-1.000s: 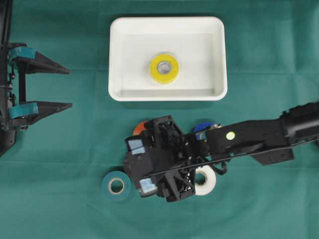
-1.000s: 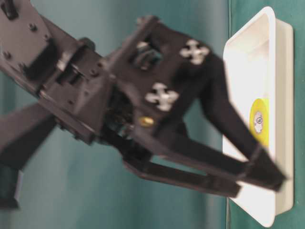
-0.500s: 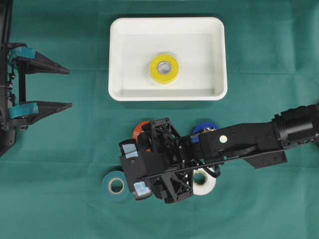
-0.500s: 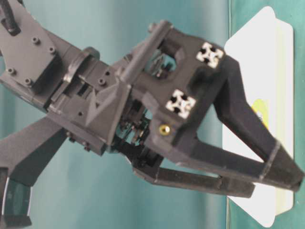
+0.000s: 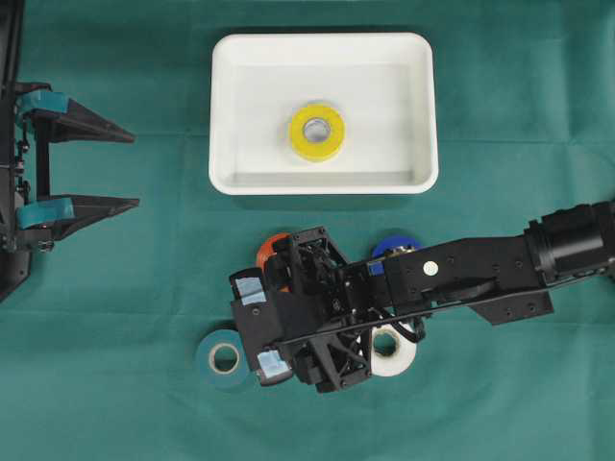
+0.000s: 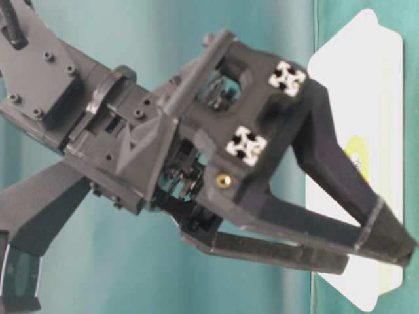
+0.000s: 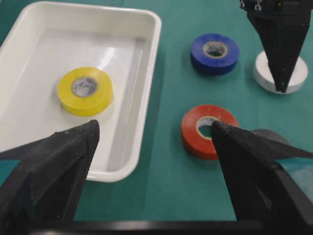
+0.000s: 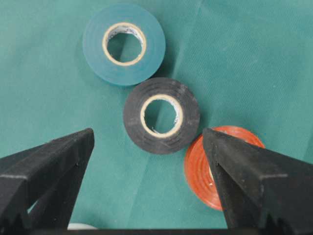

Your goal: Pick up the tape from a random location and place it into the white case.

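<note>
Left gripper point(image 5: 130, 168), at the left edge of the overhead frame, stands with jaws apart and empty. Teal tape point(image 5: 224, 358) lies lower centre-left. Right gripper point(image 8: 146, 142), jaws wide, is above the black tape point(image 8: 161, 115). White case point(image 5: 229, 115), upper centre, holds the yellow tape point(image 5: 318, 132).

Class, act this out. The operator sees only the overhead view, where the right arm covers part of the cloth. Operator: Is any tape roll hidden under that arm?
Observer: Yes, a black roll lies flat under the open right fingers, ungripped.
Operator: Anything crowding it?
Observer: The red roll sits against it, and the teal roll looks to touch its other side.
Operator: Is the blue roll free?
Observer: Yes, the blue roll lies flat, apart from the red one.
</note>
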Controlling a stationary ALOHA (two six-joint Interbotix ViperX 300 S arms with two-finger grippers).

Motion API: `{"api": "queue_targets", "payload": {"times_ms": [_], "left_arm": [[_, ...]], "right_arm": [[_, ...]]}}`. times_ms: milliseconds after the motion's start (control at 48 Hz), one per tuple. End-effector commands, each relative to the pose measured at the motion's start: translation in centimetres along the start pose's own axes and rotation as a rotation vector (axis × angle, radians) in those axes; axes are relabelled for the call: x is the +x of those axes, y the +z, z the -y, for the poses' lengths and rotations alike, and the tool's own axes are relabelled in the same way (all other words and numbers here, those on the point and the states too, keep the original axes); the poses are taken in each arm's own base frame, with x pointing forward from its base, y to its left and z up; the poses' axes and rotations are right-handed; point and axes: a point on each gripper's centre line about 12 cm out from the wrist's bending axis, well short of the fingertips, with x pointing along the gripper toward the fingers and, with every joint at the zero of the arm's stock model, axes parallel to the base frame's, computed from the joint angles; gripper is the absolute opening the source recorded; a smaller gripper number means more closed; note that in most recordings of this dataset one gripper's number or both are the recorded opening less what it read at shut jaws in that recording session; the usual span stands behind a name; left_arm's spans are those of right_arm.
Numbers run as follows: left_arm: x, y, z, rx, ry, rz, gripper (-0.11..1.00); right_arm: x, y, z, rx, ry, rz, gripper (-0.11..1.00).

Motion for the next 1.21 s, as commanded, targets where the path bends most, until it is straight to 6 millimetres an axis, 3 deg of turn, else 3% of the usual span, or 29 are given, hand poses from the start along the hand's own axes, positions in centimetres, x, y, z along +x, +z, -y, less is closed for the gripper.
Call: {"api": "queue_targets", "payload": {"times_ms": [0, 333, 1000, 1187], "left_arm": [[0.1, 0.4, 0.0, -0.003, -0.002, 0.011, 0.96], [0.1, 0.4, 0.0, -0.003, -0.002, 0.009, 0.96], [0.1, 0.4, 0.0, -0.003, -0.002, 0.011, 0.96], [0.1, 0.4, 0.0, -0.003, -0.002, 0.011, 0.96]], "right_arm": [[-1.2, 1.3, -0.1, 0.002, 0.002, 0.048, 0.9], [0.2, 0.8, -0.2, 0.0, 0.003, 0.038, 0.9], [7.5, -1.8, -1.3, -0.016, 0.019, 0.007, 0.9], [8.7, -2.3, -1.3, -0.017, 0.02, 0.004, 0.9]]}}
